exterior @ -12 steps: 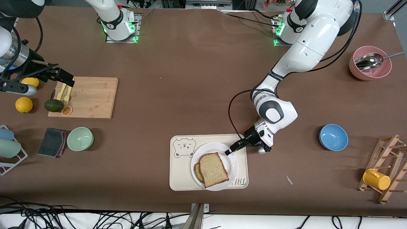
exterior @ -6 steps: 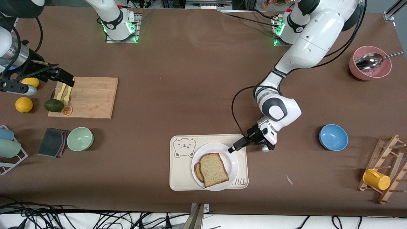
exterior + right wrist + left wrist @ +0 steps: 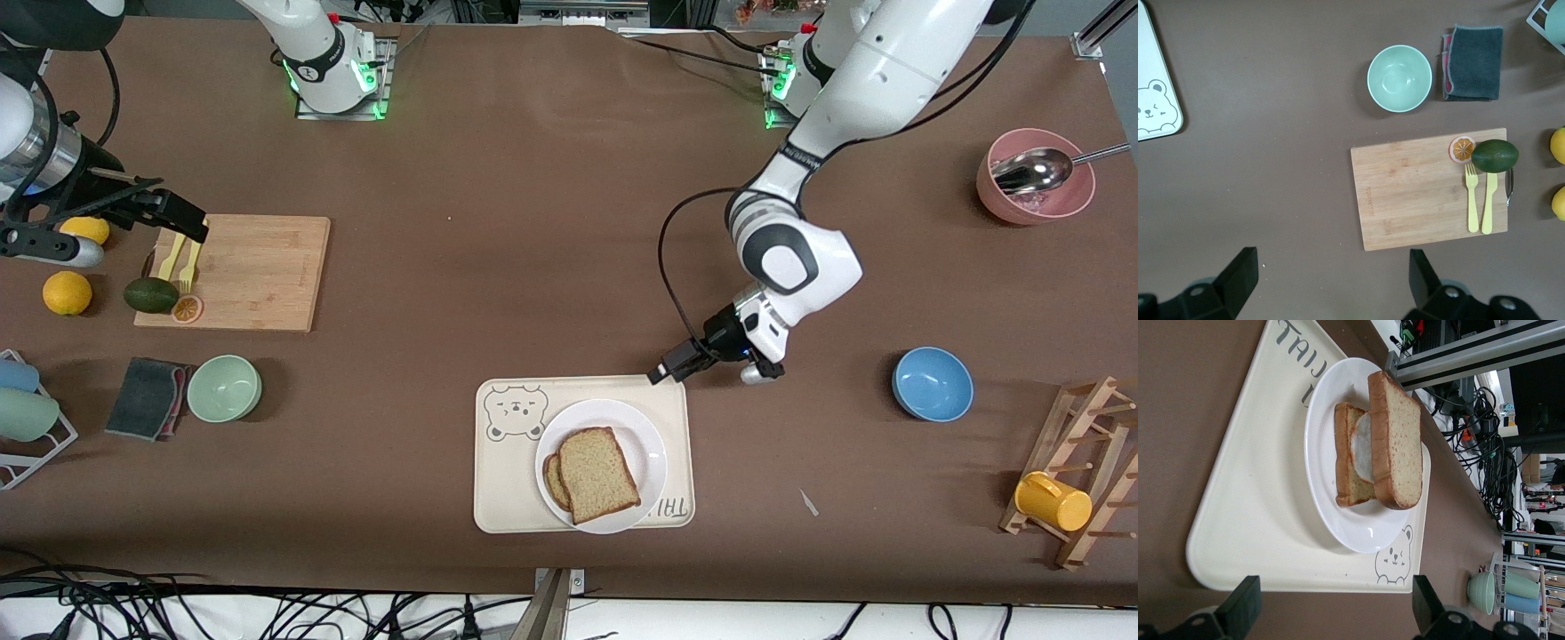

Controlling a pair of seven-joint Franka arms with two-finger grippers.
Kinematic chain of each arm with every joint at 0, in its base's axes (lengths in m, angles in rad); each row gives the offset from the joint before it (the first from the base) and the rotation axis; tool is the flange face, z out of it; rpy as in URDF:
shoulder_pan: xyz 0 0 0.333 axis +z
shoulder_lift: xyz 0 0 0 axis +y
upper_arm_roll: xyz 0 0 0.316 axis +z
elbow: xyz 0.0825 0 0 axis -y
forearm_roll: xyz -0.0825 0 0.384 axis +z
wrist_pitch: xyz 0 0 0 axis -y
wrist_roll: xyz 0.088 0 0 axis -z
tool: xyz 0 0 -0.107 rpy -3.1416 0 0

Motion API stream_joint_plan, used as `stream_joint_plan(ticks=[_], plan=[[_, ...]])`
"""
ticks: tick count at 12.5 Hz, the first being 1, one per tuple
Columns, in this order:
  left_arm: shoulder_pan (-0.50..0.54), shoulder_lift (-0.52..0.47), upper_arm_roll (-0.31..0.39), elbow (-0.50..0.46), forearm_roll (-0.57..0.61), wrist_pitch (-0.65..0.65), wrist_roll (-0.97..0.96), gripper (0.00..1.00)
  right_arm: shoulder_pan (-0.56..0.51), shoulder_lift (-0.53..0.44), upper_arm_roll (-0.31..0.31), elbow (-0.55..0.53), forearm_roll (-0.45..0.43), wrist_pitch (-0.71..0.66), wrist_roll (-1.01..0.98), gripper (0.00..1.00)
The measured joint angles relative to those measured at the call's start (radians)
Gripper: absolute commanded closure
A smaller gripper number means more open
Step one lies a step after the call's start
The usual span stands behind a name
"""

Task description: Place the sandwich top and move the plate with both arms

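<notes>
The sandwich top (image 3: 597, 474) lies on the egg-bearing slice (image 3: 555, 480) on the white plate (image 3: 649, 453), which sits on the cream bear-print tray (image 3: 507, 484). In the left wrist view the top slice (image 3: 1401, 447) only partly covers the egg (image 3: 1363, 447) and the lower slice (image 3: 1343, 467) on the plate (image 3: 1338, 520). My left gripper (image 3: 667, 369) (image 3: 1336, 605) is open and empty, over the table just off the tray's corner. My right gripper (image 3: 182, 222) (image 3: 1333, 270) is open and empty, waiting over the cutting board's end.
A wooden cutting board (image 3: 258, 271) holds a fork, a knife, an avocado and an orange slice. A green bowl (image 3: 224, 388) and a grey cloth (image 3: 147, 397) lie near it. A blue bowl (image 3: 932, 383), a pink bowl with a spoon (image 3: 1036, 178) and a wooden rack with a yellow cup (image 3: 1053, 500) stand toward the left arm's end.
My left gripper has drawn back from the plate's rim, off the tray toward its base. The sandwich, the plate and the right arm have not moved.
</notes>
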Motion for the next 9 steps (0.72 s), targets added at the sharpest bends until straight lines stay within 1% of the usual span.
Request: stream_joint_plan(ticks=[1, 4, 7, 9], plan=[[0.009, -0.047, -0.001, -0.057, 0.021, 0.003, 0.001, 0.01, 0.000, 0.000, 0.000, 0.000, 0.000, 0.000, 0.000, 0.00], [0.057, -0.148, -0.003, -0.204, 0.213, 0.003, -0.002, 0.00, 0.000, 0.000, 0.000, 0.000, 0.000, 0.000, 0.000, 0.00], [0.076, -0.214, -0.003, -0.301, 0.363, 0.001, 0.000, 0.00, 0.000, 0.000, 0.001, 0.010, 0.000, 0.000, 0.000, 0.00], [0.105, -0.262, -0.002, -0.364, 0.513, 0.002, -0.002, 0.00, 0.000, 0.000, 0.001, 0.019, 0.000, 0.000, 0.000, 0.00]])
